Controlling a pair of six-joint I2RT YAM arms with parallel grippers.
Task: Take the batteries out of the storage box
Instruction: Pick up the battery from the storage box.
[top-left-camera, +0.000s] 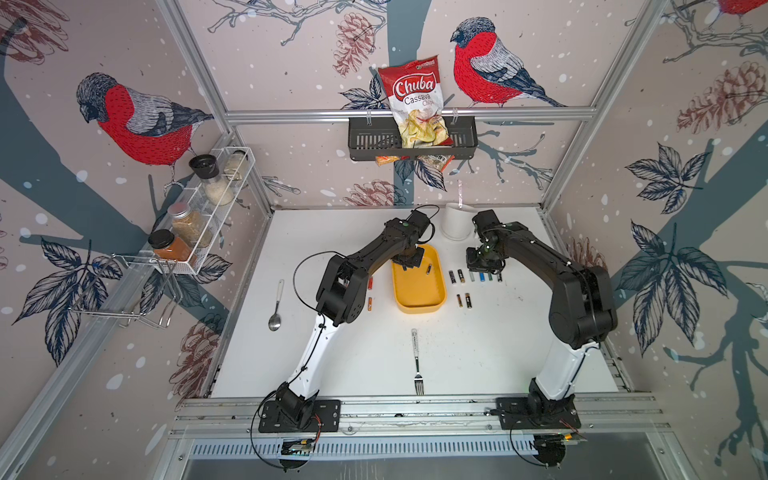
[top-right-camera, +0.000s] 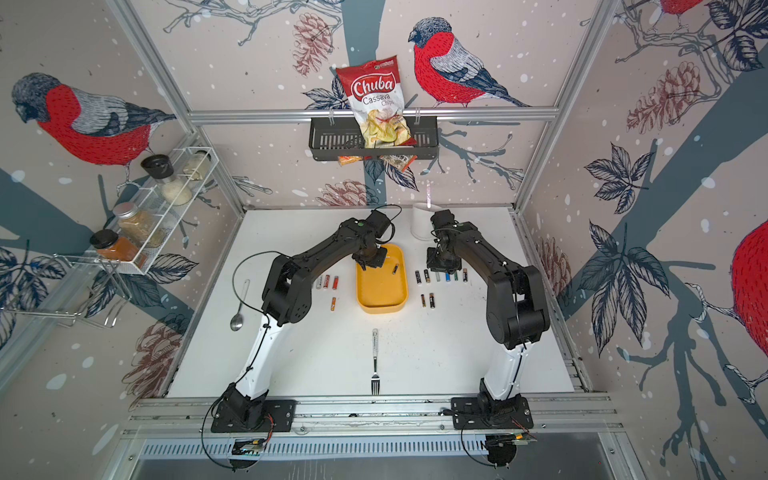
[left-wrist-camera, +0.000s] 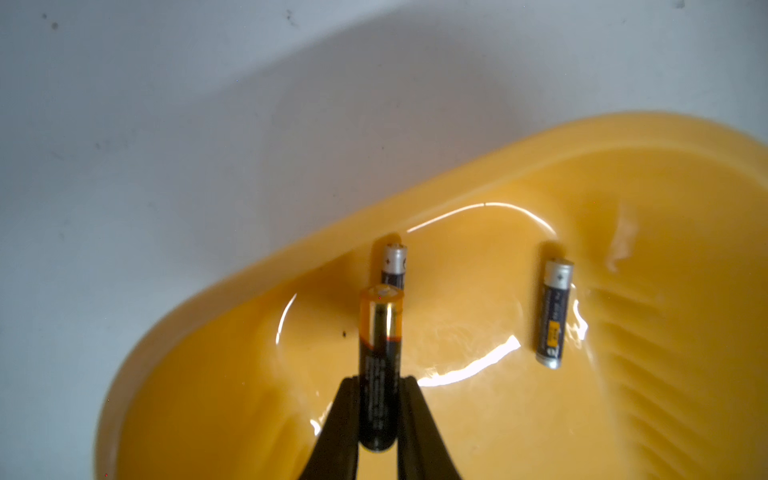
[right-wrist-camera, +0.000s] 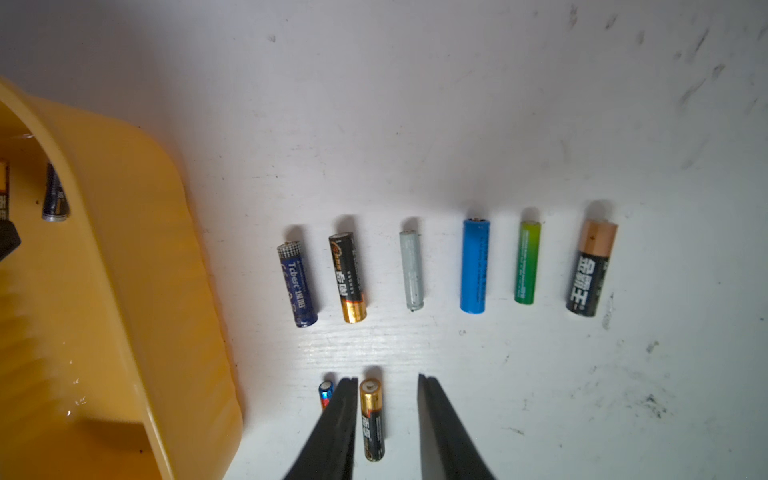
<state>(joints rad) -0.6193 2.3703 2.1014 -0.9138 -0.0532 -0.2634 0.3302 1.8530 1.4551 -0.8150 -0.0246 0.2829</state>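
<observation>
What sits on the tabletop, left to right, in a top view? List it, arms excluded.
spoon → silver battery → red battery → orange battery → yellow storage box → dark blue battery → black-gold battery → grey battery → blue battery → green battery → black-copper battery

A fork (top-left-camera: 417, 361) and spoon (top-left-camera: 277, 302) lie on the white table (top-left-camera: 498, 353).

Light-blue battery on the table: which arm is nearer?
Right. The right arm hangs near the light-blue battery, beside its row; the left arm is over the box, gripping another battery.
</observation>
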